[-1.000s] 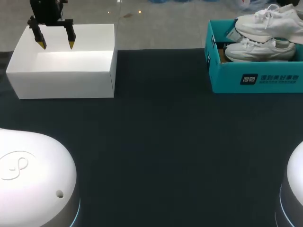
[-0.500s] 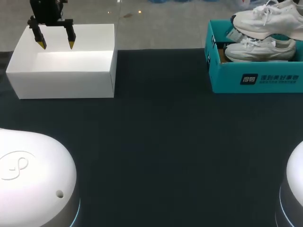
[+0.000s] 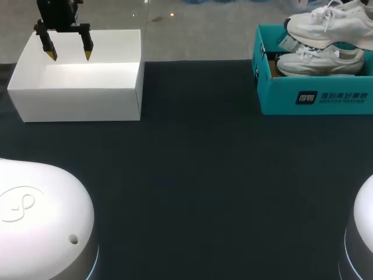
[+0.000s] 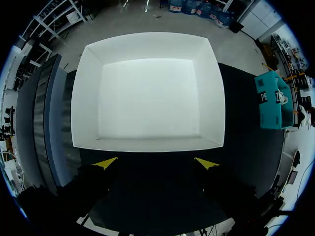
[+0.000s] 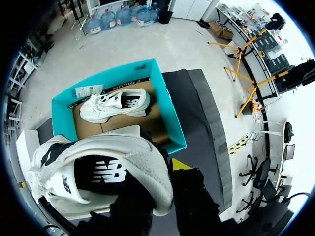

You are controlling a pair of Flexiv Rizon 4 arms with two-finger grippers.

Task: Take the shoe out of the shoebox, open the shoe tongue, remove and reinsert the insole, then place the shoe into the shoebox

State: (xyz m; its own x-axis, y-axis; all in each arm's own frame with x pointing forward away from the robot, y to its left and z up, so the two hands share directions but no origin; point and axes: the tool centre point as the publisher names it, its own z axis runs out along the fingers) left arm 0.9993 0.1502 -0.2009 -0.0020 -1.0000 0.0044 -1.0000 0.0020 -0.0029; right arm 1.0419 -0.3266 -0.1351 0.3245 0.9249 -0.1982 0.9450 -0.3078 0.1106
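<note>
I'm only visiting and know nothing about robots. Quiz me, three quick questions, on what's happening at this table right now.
1. True or false: the left gripper is open and empty above the white box.
2. How many shoes lie inside the teal shoebox? A: none. B: one. C: two.
3. Fill in: the right gripper holds the lifted shoe ___ the shoebox.

Key: 1 true; 2 B; 3 above.
</note>
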